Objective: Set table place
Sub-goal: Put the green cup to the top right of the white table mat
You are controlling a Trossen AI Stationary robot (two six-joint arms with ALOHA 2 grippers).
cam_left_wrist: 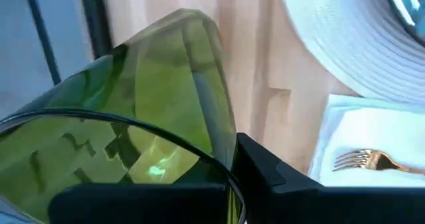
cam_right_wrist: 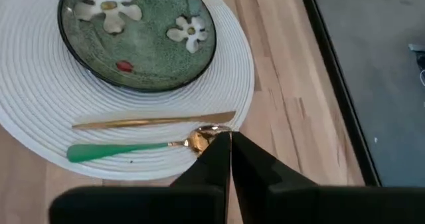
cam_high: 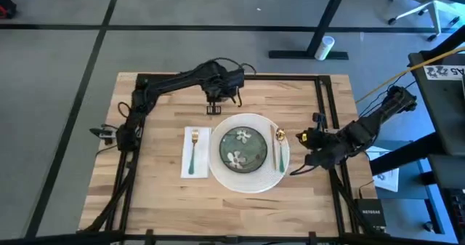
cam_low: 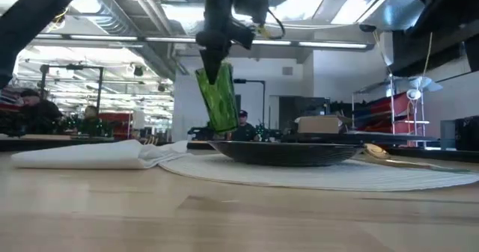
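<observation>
Left gripper [cam_high: 213, 108] clamps green cup [cam_low: 218, 99] aloft, cup interior unclear

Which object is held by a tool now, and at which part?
The left tool holds the green cup by its rim, lifted above the table. The right tool holds nothing.

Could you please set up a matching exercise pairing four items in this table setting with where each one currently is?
Things:
1. green cup
2. fork
3. green floral plate
4. spoon

Places:
A. lying on the white napkin
B. centred on the woven placemat
C. held above the table by the left gripper
D. on the placemat's edge, by the shut right gripper

Pairs: 1-C, 2-A, 3-B, 4-D
</observation>
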